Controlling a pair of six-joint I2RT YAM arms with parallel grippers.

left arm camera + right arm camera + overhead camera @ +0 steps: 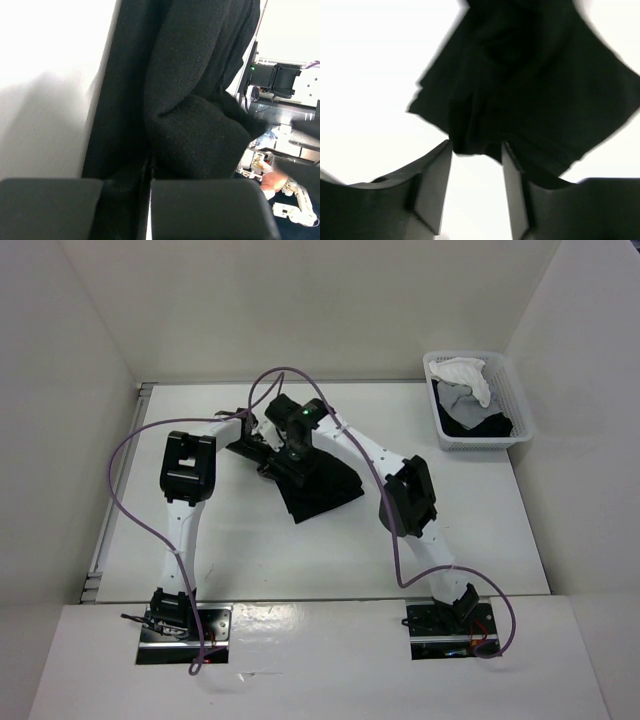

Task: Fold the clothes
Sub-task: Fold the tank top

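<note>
Left gripper [150, 184] pinches the black top [200, 100]; right gripper [476, 150] stands parted, empty, just beside it. Mid-fold, I judge: next, I must take a free edge.

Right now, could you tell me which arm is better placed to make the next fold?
Probably the left: the left gripper is shut on the black top, fabric pinched in its jaws. The right gripper stands open, holding nothing.
</note>
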